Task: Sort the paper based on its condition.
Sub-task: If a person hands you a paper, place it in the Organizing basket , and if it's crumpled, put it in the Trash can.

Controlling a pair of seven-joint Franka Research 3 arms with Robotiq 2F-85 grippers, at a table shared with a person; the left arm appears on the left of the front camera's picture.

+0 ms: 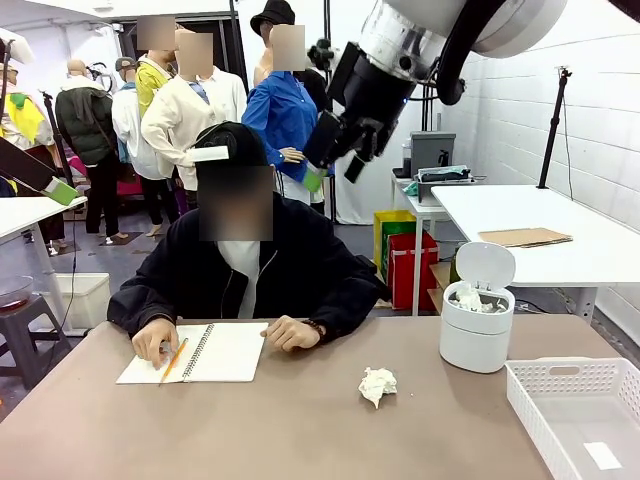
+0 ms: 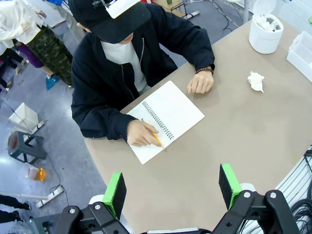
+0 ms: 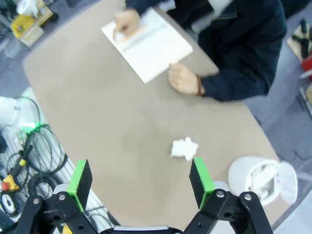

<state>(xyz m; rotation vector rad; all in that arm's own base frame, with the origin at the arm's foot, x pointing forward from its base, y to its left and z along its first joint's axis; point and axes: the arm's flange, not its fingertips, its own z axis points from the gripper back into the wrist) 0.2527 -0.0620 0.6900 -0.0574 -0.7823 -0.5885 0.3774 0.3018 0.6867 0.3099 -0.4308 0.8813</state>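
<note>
One crumpled wad of white paper (image 1: 377, 385) lies on the brown table, right of the middle; it is also seen as the wad (image 2: 256, 81) and the wad (image 3: 184, 147). More crumpled paper (image 1: 470, 298) fills a white bin. A flat slip (image 1: 603, 455) lies in the white basket. My right gripper (image 1: 335, 155) hangs high above the table, open, and its view looks down past the gripper (image 3: 140, 178) onto the wad. My left gripper (image 2: 172, 190) is open too, high over the near table edge. Neither holds anything.
The white bin (image 1: 475, 345) stands with its lid up at the right, and the white basket (image 1: 560, 372) sits at the near right corner. A person across the table has one hand at a pencil lying on a spiral notebook (image 1: 225, 352), the other hand (image 1: 293, 333) resting beside it.
</note>
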